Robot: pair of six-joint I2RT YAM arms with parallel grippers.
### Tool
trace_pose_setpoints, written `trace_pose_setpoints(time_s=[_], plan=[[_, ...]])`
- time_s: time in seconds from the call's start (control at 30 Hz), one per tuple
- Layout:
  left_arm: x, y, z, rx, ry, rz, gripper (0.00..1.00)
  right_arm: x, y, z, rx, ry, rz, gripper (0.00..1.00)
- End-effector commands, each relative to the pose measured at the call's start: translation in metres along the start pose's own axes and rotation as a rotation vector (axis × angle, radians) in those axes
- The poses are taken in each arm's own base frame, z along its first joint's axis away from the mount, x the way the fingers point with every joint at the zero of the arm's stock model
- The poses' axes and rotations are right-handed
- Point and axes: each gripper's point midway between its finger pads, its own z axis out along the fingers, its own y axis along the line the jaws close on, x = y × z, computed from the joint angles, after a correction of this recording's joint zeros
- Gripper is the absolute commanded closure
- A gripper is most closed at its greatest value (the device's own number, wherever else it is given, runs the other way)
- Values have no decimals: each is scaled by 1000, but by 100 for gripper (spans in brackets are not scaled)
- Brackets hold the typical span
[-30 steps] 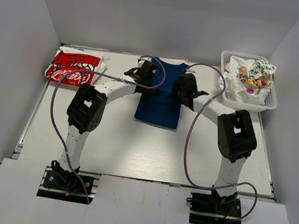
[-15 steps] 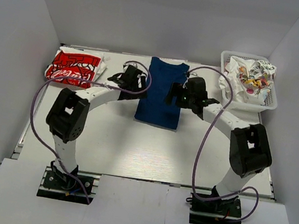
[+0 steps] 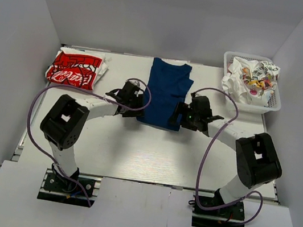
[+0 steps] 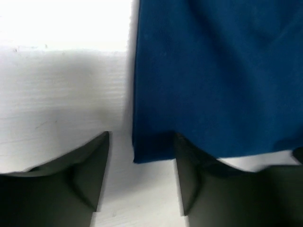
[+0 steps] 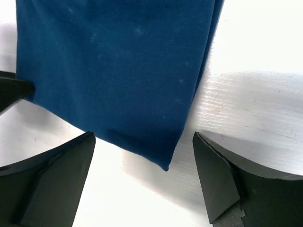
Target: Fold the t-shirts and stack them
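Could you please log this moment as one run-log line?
Left end effector: open, at navy t-shirt near corner | Right end effector: open, at other near corner

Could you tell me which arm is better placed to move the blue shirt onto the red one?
Left. The left pincer stands open at the blue shirt, and the red shirt lies on that side; the right arm would probably have to cross over.

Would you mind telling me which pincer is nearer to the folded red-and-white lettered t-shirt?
Left. The left pincer is at the navy blue t-shirt's near left corner, right of the red-and-white lettered t-shirt; the right pincer is farther, at the near right corner.
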Motion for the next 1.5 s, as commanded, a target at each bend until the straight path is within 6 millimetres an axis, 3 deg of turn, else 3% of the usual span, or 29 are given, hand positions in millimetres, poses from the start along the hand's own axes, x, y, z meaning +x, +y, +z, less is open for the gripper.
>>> trace_pose_setpoints(time_s=[0.0, 0.17, 0.37, 0.5, 0.57, 0.7, 0.77, 0.8, 0.87, 0.9, 0.97, 1.0, 1.07, 1.2, 1.33, 1.43, 1.47], plan=[[-13, -10, 2, 53, -52, -11, 39, -3, -2, 8, 0, -7, 29, 13], [-4, 1, 9, 10, -31, -11, 46, 4, -8, 15, 14, 13, 47, 28], [9, -7, 13, 61, 2, -3, 52, 13, -14, 19, 32, 37, 69, 52], [17, -8, 15, 83, 29, 6, 70, 16, -17, 19, 35, 49, 81, 70], [18, -14, 14, 114, 37, 7, 100, 15, -14, 17, 21, 46, 76, 76], [26, -14, 4, 143, 53, 29, 100, 18, -6, 7, -5, 58, 59, 100], [26, -18, -16, 192, 14, 33, 100, 23, -8, 1, 1, 61, 57, 100], [28, -22, -25, 218, 2, 42, 100, 26, -3, -13, -6, 62, 44, 100], [42, -25, -39, 269, 5, 56, 100, 47, -12, -23, 10, 104, 52, 100], [33, -34, -57, 317, -42, 63, 100, 52, -9, -38, -1, 100, 43, 100], [50, -42, -73, 384, -14, 85, 100, 56, 0, -61, -30, 93, 27, 100], [43, -50, -90, 428, -48, 93, 100, 64, 2, -67, -30, 117, 22, 100], [53, -59, -107, 489, -42, 107, 100, 65, 9, -85, -54, 112, -3, 100], [40, -70, -142, 557, -131, 127, 100, 46, 27, -121, -90, 54, -74, 100], [22, -82, -164, 603, -201, 138, 100, 26, 48, -133, -163, 24, -114, 100], [6, -85, -170, 591, -256, 131, 100, 11, 55, -134, -164, 17, -134, 100], [-1, -88, -173, 590, -277, 130, 100, -5, 62, -137, -159, -10, -147, 100]])
